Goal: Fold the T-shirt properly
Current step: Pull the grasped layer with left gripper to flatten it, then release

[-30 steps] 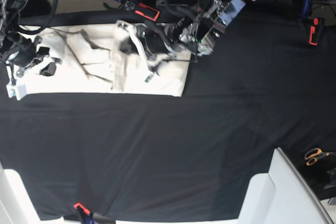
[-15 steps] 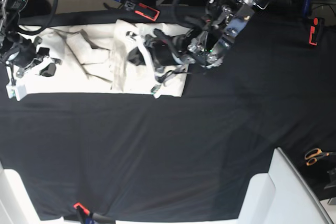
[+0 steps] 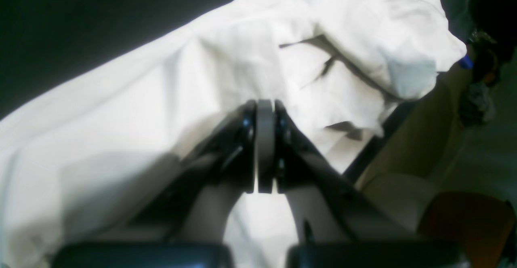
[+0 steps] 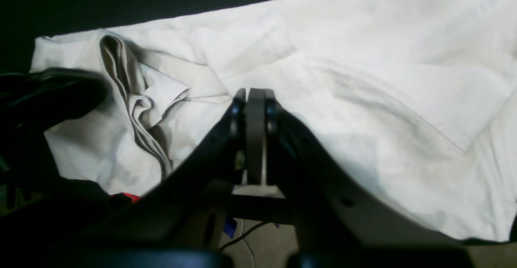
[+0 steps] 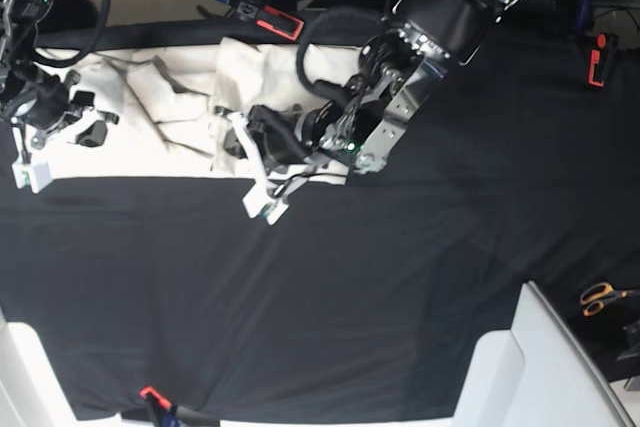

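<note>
Cloth sits at far edge of black surface (image 5: 330,287): T-shirt (image 5: 170,137) w/ near hem straight, rumpled folds mid-left. Right gripper (image 5: 30,172) at shirt's left edge, jaws pressed together, nothing between. Left gripper (image 5: 262,202) over near hem, also clenched empty. Wide bare black area in front & to right; scissors (image 5: 603,297) far right.

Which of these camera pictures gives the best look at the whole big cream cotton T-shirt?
The base view: the cream cotton T-shirt lies spread along the black surface's far edge, partly under the left arm. The left wrist view shows only rumpled folds beyond closed jaws; the right wrist view shows a bunched fold.
</note>
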`<state>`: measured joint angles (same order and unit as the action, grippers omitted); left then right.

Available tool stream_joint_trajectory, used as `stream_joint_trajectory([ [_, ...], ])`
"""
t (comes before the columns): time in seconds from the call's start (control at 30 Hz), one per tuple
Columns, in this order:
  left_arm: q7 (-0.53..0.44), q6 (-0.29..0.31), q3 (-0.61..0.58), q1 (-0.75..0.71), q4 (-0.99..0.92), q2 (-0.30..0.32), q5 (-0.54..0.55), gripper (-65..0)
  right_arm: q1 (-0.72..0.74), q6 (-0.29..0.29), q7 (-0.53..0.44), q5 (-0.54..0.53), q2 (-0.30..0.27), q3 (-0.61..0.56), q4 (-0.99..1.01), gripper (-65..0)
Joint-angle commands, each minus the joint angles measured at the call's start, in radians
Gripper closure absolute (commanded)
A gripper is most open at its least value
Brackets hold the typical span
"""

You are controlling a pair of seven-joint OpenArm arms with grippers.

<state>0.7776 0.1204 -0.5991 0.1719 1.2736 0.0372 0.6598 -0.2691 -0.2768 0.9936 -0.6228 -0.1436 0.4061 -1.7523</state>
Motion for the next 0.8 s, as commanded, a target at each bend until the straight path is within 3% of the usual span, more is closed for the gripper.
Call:
stream_joint_trajectory([
  [0.0, -0.017, 0.009, 0.001, 0.038, 0.002, -0.018, 0.016, 0.0, 0.006, -0.005, -0.015, -0.013, -0.012, 0.006, -0.015, 0.0],
  [0.5, -0.085, 0.011, -0.003, 0.166, -0.34, -0.141, 0.013, 0.0, 0.006, -0.005, -0.02, -0.013, -0.012, 0.007, -0.015, 0.0],
  [0.57, -0.14, 0.025, -0.012, 0.189, -0.401, -0.159, 0.013, 0.0, 0.006, -0.005, -0.02, -0.013, -0.012, 0.007, -0.015, 0.0],
  [0.67, -0.221, 0.091, -0.129, 0.229, -0.499, -0.181, 0.018, 0.0, 0.006, -0.005, -0.02, -0.013, -0.012, 0.007, -0.015, 0.0],
  [0.77, -0.3, 0.1, -0.204, 0.242, -0.555, -0.194, 0.022, 0.0, 0.006, -0.005, -0.02, -0.013, -0.012, 0.007, -0.015, 0.0],
])
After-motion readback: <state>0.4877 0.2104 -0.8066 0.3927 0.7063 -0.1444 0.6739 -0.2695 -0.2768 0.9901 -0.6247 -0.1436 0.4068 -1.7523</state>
